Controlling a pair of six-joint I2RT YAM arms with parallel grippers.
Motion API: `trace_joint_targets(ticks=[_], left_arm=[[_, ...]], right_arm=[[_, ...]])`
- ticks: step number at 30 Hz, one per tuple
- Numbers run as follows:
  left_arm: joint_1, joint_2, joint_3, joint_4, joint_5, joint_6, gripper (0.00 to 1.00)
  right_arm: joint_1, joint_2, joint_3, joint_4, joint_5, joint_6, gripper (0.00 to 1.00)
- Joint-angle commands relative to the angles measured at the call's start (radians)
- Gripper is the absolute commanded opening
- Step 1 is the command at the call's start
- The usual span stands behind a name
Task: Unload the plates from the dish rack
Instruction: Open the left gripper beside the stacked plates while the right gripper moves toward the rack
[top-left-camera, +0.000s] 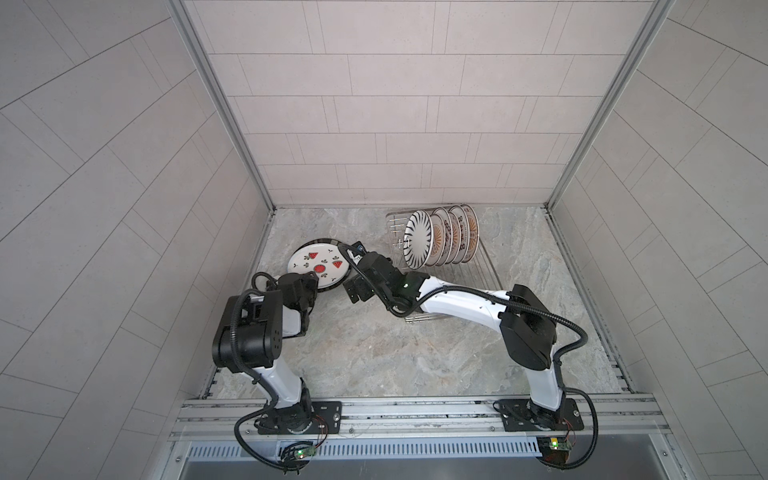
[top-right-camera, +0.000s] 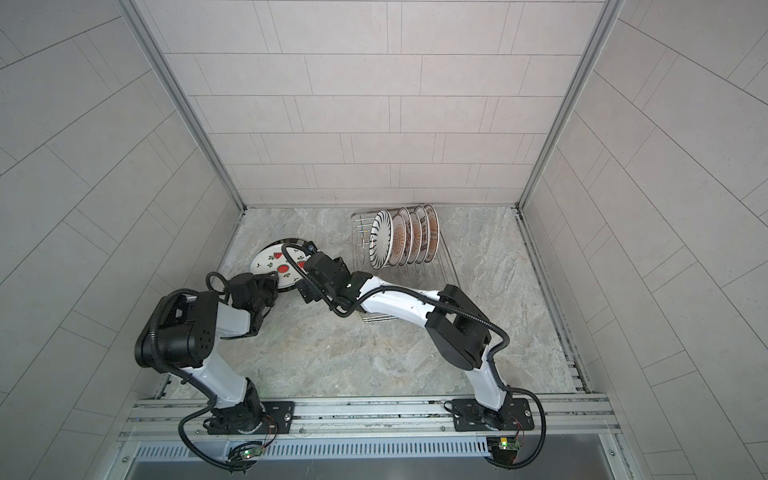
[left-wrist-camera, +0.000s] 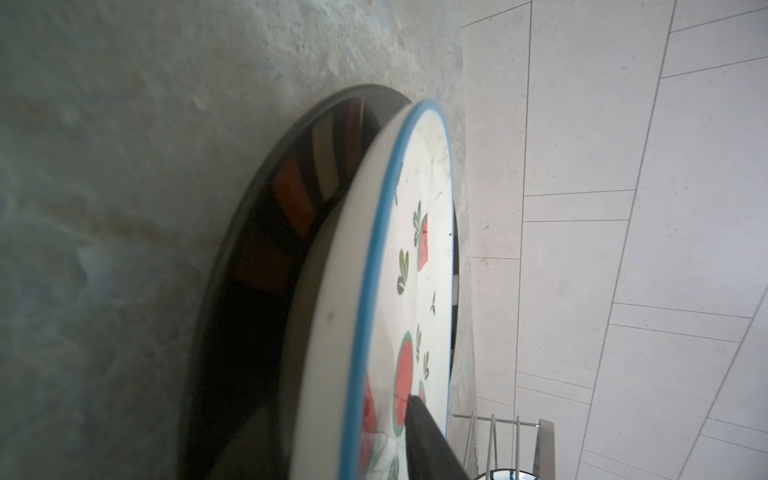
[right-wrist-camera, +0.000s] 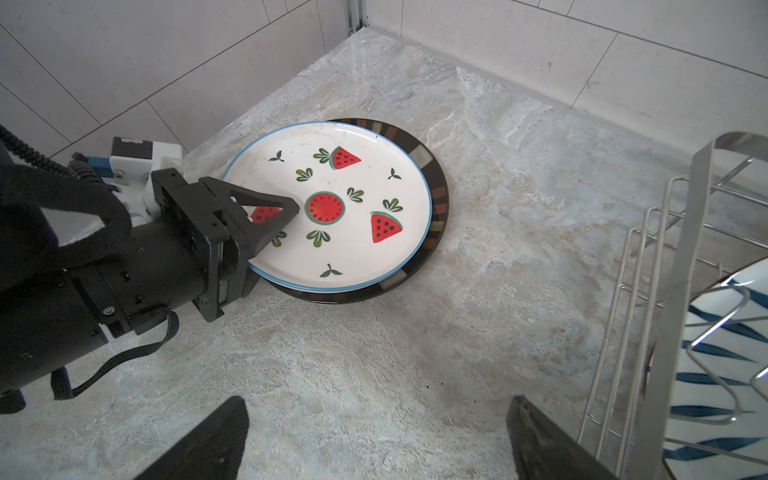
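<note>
A watermelon-patterned plate lies flat on a dark plate with a striped rim at the left of the table. My left gripper straddles its near rim. One finger stands a little off the plate's face and the other is hidden beneath, so the jaws are open. My right gripper hangs wide open over bare table between that stack and the dish rack. A black radial-striped plate stands in the rack's front slot, with several patterned plates upright behind it.
The marble tabletop is walled by tiles on three sides, and the stacked plates sit close to the left wall. The right forearm crosses over the rack's near end. An aluminium rail carries both arm bases.
</note>
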Motion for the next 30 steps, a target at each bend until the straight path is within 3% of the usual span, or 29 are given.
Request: trace_joint_targets(ticks=[1, 8, 15, 30], left_arm=[[0.005, -0.037, 0.057, -0.127, 0.017, 0.037, 0.35], [0.005, -0.029, 0.085, -0.179, 0.020, 0.037, 0.42], [0.002, -0.066, 0.144, -0.405, -0.026, 0.044, 0.46], [-0.004, -0.145, 0.145, -0.573, -0.099, 0.023, 0.50]], right_arm=[[0.004, -0.003, -0.015, 0.000, 0.028, 0.011, 0.99], [0.004, -0.007, -0.022, 0.003, 0.044, 0.013, 0.99], [0.004, -0.016, -0.018, 0.006, 0.044, 0.025, 0.99], [0.004, -0.051, -0.037, -0.002, 0.054, 0.068, 0.99]])
